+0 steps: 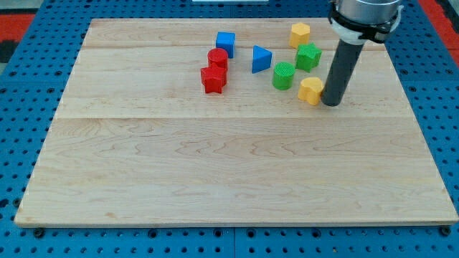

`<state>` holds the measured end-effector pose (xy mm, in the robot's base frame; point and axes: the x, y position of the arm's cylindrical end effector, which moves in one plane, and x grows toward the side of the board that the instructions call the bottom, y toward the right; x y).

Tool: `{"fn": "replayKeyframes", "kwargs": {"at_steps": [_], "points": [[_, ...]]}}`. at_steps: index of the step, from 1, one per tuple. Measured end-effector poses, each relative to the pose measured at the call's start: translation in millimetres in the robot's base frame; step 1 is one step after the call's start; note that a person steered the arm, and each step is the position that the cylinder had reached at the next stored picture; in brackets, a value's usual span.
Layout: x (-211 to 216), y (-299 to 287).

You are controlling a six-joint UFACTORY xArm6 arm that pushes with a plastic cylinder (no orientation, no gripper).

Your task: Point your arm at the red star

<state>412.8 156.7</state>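
Observation:
The red star [212,79] lies on the wooden board [229,165] in the upper middle, touching a red cylinder [218,59] just above it. My tip [331,103] rests on the board far to the star's right, right beside a yellow block [310,90]. The rod rises straight up to the arm at the view's top right.
A blue cube [226,43] and a blue triangle [261,58] lie right of the red blocks. A green round block [283,75], a green star-like block [308,56] and a yellow hexagon [300,33] sit near the rod.

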Motion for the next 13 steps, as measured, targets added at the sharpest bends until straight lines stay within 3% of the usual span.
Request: {"fn": "replayKeyframes", "kwargs": {"at_steps": [4, 6, 7, 8, 9, 11, 12, 13], "points": [[25, -28], [37, 46], [37, 46], [76, 28], [91, -37], [20, -245], [-51, -282], [-42, -282]]}}
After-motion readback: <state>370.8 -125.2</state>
